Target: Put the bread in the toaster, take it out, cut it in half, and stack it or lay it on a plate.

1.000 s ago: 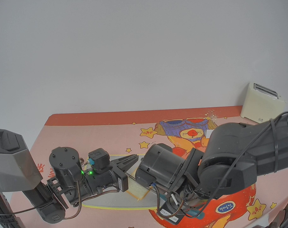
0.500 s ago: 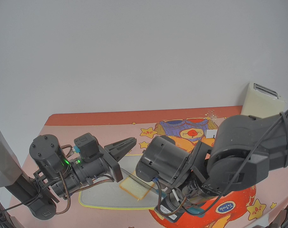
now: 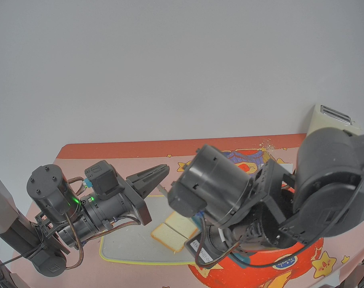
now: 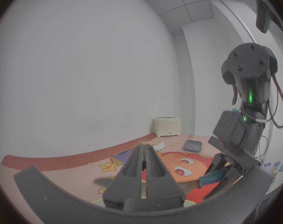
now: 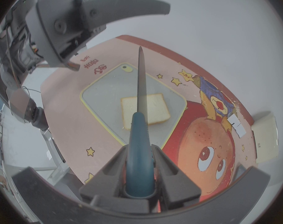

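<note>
A slice of bread [image 3: 172, 232] lies on the pale cutting board [image 3: 126, 247]; in the head view a line splits it into two pieces lying side by side. In the right wrist view the bread [image 5: 157, 109] sits under the blade. My right gripper [image 5: 140, 159] is shut on the blue handle of a knife [image 5: 142, 78], which hangs in the air above the slice, pointing across the board. My left gripper [image 3: 154, 175] is shut on nothing and hovers above the board's far left corner, apart from the bread. The cream toaster [image 3: 334, 119] stands at the far right of the table.
A small grey dish [image 4: 192, 145] lies on the cartoon mat to the right of the board, with the toaster [image 4: 168, 126] behind it. Two small white scraps [image 5: 236, 123] lie on the mat near the toaster [image 5: 266, 137]. The board's left half [image 5: 101, 91] is bare.
The right arm has lifted the knife off the bread and swung upward. My left gripper rose higher. The bread now shows as two pieces.
</note>
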